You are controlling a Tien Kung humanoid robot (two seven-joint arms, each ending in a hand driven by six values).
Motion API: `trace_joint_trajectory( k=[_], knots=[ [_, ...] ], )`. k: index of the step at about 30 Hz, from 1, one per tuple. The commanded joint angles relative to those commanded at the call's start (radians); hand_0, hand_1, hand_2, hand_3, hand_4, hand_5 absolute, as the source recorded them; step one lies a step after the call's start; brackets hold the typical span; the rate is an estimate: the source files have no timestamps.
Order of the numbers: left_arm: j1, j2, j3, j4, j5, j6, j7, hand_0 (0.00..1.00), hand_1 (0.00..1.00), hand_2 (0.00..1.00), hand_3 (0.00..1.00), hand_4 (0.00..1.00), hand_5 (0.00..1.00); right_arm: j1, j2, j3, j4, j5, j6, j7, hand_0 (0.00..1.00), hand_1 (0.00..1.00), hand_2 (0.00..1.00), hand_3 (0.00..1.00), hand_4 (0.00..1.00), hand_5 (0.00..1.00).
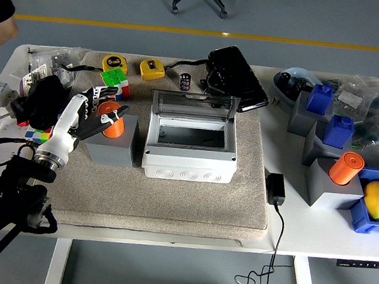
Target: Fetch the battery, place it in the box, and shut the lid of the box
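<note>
Reaching in from the desk's left edge, the left hand (pixel 101 116) wraps its fingers around the orange battery (pixel 113 120) standing on a grey block (pixel 112 146), just left of the white box (pixel 190 145), whose clear lid (pixel 193 104) stands open to receive it.

On the beige mat (pixel 170 201), a white box (pixel 188 162) with a clear lid (pixel 193 106), an orange battery (pixel 113 120) on a grey block (pixel 112 149), two yellow tape measures (pixel 152 69).
</note>
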Motion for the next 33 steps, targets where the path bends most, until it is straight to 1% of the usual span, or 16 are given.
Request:
trace_joint_trajectory(
  k=[1,2,5,7,8,13,14,19,20,25,26,28,31,32,33],
  knots=[
    [0.0,-0.004,0.001,0.007,-0.008,-0.002,-0.001,0.753,0.737,0.774,0.755,0.998,0.42,0.0,0.0,-0.001,0.0,0.0,0.0,0.0,0.731,0.698,0.696,0.672,0.998,0.592],
    [0.0,-0.008,0.002,0.013,-0.017,-0.003,-0.002,0.699,0.673,0.707,0.739,0.998,0.315,0.0,0.0,-0.001,0.0,0.0,0.0,0.0,0.73,0.697,0.696,0.672,0.998,0.592],
    [0.001,-0.018,0.005,0.021,-0.028,-0.002,-0.016,0.699,0.673,0.707,0.739,0.998,0.315,0.0,0.001,0.001,0.001,-0.001,0.0,0.0,0.73,0.697,0.696,0.672,0.998,0.592],
    [-0.001,-0.019,0.01,0.022,-0.029,0.001,-0.02,0.699,0.673,0.707,0.739,0.998,0.315,0.0,0.001,-0.001,0.001,-0.001,0.001,0.0,0.73,0.697,0.696,0.672,0.998,0.592],
    [-0.002,-0.018,0.011,0.022,-0.033,0.003,-0.022,0.655,0.604,0.62,0.642,0.998,0.222,0.0,0.001,-0.002,0.001,0.0,0.001,0.0,0.73,0.698,0.696,0.671,0.998,0.592],
    [-0.002,-0.02,0.006,0.01,-0.043,0.014,-0.039,0.655,0.604,0.62,0.642,0.998,0.222,-0.002,0.001,-0.004,-0.001,0.0,0.001,0.0,0.73,0.698,0.696,0.671,0.998,0.592],
    [-0.003,-0.02,0.007,0.007,-0.042,0.014,-0.04,0.65,0.595,0.6,0.613,0.998,0.216,-0.002,0.001,-0.004,-0.001,0.0,0.001,0.0,0.73,0.698,0.697,0.671,0.998,0.593],
    [-0.008,-0.02,0.015,-0.005,-0.047,0.02,-0.048,0.65,0.595,0.6,0.613,0.998,0.216,0.0,0.001,-0.003,-0.001,0.001,0.0,0.001,0.73,0.698,0.697,0.671,0.998,0.593],
    [-0.01,-0.021,0.015,-0.006,-0.047,0.022,-0.049,0.64,0.577,0.592,0.617,0.998,0.207,0.0,0.001,-0.003,0.0,0.001,0.0,0.0,0.73,0.698,0.697,0.671,0.998,0.594],
    [-0.015,-0.023,0.027,0.006,-0.066,0.021,-0.04,0.64,0.577,0.592,0.617,0.998,0.207,-0.001,0.002,-0.005,0.0,0.001,0.0,0.001,0.73,0.698,0.697,0.671,0.998,0.594],
    [-0.017,-0.023,0.032,0.01,-0.077,0.019,-0.038,0.609,0.547,0.579,0.593,0.998,0.201,-0.001,0.002,-0.007,0.0,0.002,0.001,0.0,0.73,0.698,0.695,0.672,0.998,0.594],
    [-0.021,-0.021,0.044,0.015,-0.099,0.017,-0.034,0.609,0.547,0.579,0.593,0.998,0.201,-0.001,0.002,-0.008,-0.001,0.004,0.001,0.0,0.73,0.698,0.695,0.672,0.998,0.594],
    [-0.029,-0.018,0.058,0.018,-0.126,0.02,-0.043,0.609,0.547,0.579,0.593,0.998,0.201,-0.001,0.002,-0.009,0.0,0.004,0.001,0.0,0.73,0.698,0.695,0.672,0.998,0.594],
    [-0.033,-0.017,0.064,0.018,-0.132,0.023,-0.049,0.535,0.486,0.529,0.578,0.998,0.18,-0.001,0.002,-0.008,0.0,0.004,0.001,0.0,0.73,0.698,0.696,0.672,0.998,0.594],
    [-0.035,-0.017,0.067,0.019,-0.137,0.024,-0.053,0.535,0.486,0.529,0.578,0.998,0.18,0.0,0.002,-0.008,0.001,0.004,0.001,0.0,0.73,0.698,0.696,0.672,0.998,0.594]
  ],
)
